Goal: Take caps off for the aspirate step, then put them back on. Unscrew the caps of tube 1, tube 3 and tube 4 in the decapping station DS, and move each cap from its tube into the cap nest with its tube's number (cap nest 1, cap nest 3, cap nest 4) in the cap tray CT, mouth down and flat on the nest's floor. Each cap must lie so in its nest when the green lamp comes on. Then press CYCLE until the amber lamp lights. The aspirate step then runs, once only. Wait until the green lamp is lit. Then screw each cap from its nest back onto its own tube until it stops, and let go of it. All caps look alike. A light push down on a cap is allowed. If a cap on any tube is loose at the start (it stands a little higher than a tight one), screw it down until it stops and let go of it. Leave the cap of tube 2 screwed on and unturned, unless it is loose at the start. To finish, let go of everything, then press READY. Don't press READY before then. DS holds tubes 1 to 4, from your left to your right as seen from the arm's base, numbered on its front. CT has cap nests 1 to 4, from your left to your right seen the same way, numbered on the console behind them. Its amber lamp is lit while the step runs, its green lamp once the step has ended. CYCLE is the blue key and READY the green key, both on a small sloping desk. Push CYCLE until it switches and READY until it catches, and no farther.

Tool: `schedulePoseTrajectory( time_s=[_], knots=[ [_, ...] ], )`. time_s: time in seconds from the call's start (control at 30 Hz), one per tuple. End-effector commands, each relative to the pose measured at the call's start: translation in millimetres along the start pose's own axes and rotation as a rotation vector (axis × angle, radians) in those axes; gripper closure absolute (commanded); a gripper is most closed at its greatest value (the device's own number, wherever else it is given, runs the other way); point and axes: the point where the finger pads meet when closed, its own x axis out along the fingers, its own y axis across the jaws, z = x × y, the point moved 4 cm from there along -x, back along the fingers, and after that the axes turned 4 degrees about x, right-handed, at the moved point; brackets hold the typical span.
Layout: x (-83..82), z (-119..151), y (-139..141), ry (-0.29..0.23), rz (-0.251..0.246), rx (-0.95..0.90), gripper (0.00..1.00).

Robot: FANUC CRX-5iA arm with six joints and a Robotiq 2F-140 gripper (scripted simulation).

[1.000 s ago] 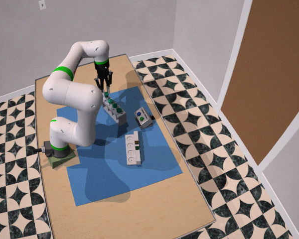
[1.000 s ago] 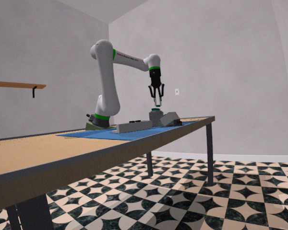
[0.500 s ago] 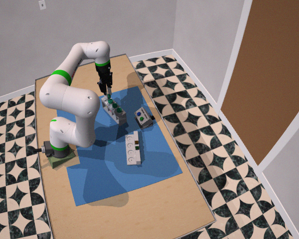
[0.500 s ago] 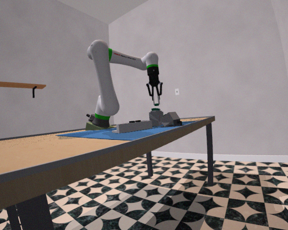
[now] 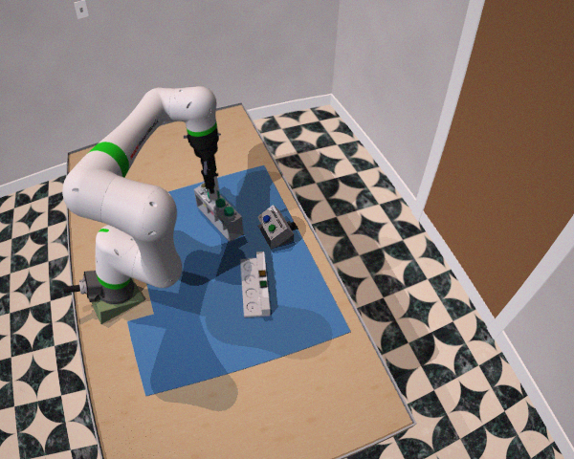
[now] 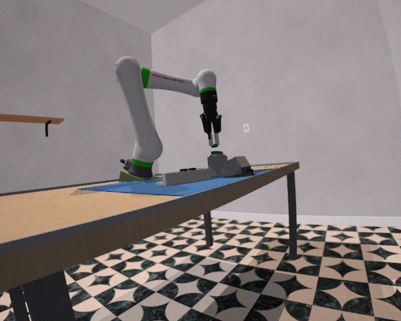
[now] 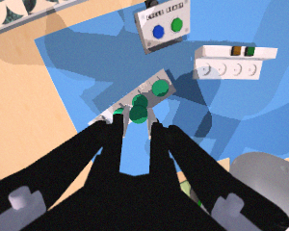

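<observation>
My gripper [image 5: 209, 189] is shut on a green cap [image 7: 138, 114] and holds it a little above the far end of the grey decapping station [image 5: 219, 211]. From the side the cap [image 6: 214, 145] sits between the fingertips, clear of the station [image 6: 217, 162]. In the wrist view two capped tubes [image 7: 160, 88] [image 7: 140, 101] show beyond the fingers, and a third green cap [image 7: 118, 112] is partly hidden by the left finger. The tube under the held cap is hidden. The white cap tray [image 5: 254, 289] [image 7: 231, 68] lies nearer, and its nests look empty.
The sloping key desk [image 5: 275, 226] stands right of the station, with the blue key [image 7: 158, 32] and the green key [image 7: 175, 25]. The tray's amber and green lamps [image 5: 263, 277] look unlit. Everything stands on a blue mat [image 5: 237, 281] on the wooden table.
</observation>
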Motion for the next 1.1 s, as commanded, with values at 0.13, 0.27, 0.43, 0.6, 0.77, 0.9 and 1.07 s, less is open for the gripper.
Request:
schedulePoseTrajectory(
  time_s=[0.13, 0.27, 0.43, 0.6, 0.77, 0.9, 1.07],
  knots=[
    [1.7, -31.5, 40.2, -0.049, -0.009, -0.099, 1.0],
    [2.6, -46.1, 60.5, -0.049, -0.009, -0.099, 1.0],
    [3.1, -55.9, 74.0, -0.049, -0.009, -0.099, 1.0],
    [4.2, -75.4, 101.0, -0.049, -0.009, -0.099, 1.0],
    [5.1, -90.0, 121.3, -0.049, -0.009, -0.099, 1.0],
    [5.6, -99.7, 134.8, -0.049, -0.009, -0.099, 1.0],
    [6.5, -114.3, 155.1, -0.049, -0.009, -0.099, 1.0]
  ],
)
